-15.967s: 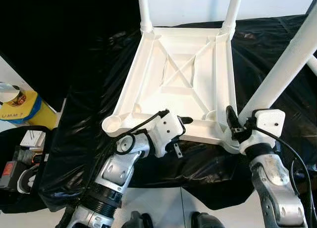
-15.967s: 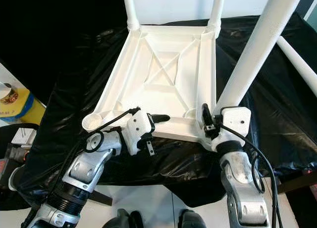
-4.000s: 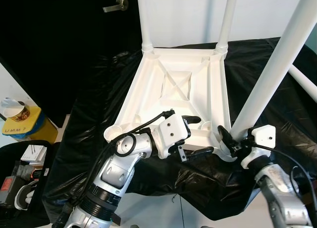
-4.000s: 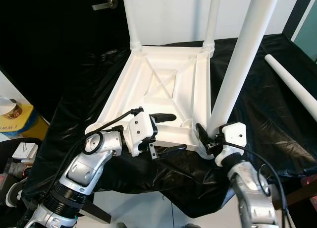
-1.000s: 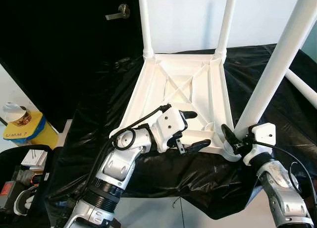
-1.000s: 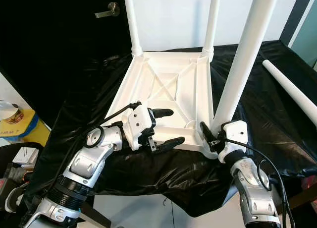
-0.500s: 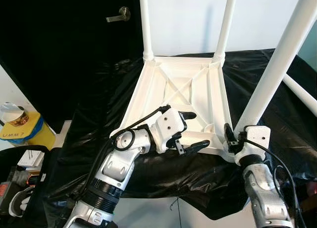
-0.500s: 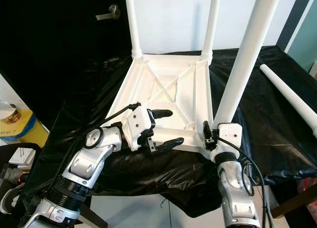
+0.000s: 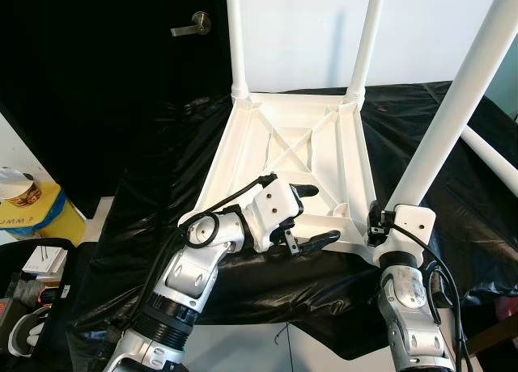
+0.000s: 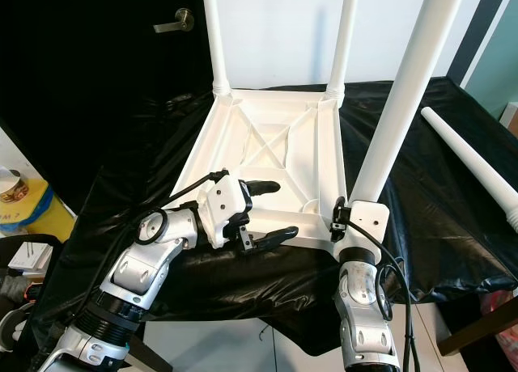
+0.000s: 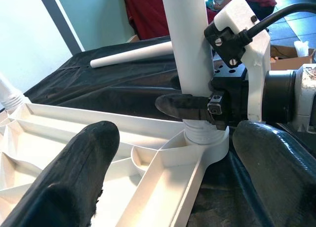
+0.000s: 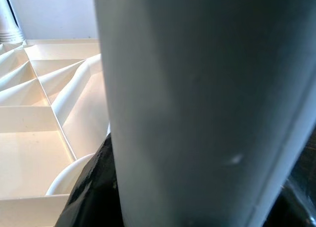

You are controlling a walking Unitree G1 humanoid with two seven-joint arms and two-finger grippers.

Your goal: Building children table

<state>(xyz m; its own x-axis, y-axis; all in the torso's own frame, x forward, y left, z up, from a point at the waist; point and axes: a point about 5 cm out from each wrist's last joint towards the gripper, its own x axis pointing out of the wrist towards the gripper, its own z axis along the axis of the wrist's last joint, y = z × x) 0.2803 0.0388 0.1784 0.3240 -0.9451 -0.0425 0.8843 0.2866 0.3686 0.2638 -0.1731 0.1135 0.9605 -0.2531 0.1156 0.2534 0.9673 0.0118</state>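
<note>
Upturned white children's table (image 9: 291,158) on black-draped worktop (image 9: 154,178), probably light, stiff, slick plastic; best held low on leg by socket. Right hand (image 11: 190,104) clamped on 5 o'clock leg (image 9: 453,113) near its base; left hand (image 9: 312,214) open astride near rim. Spare leg (image 10: 469,158) at 3 o'clock, empty socket (image 9: 192,220) at 7

A black plastic sheet (image 9: 162,154) is covering the work surface, hanging crumpled over its near edge. Behind the sheet a dark door (image 9: 105,65) with a metal lever handle (image 9: 191,22) is standing beside a pale wall (image 9: 303,32). Left of the sheet, a yellow container (image 9: 36,210) is sitting on the floor.
</note>
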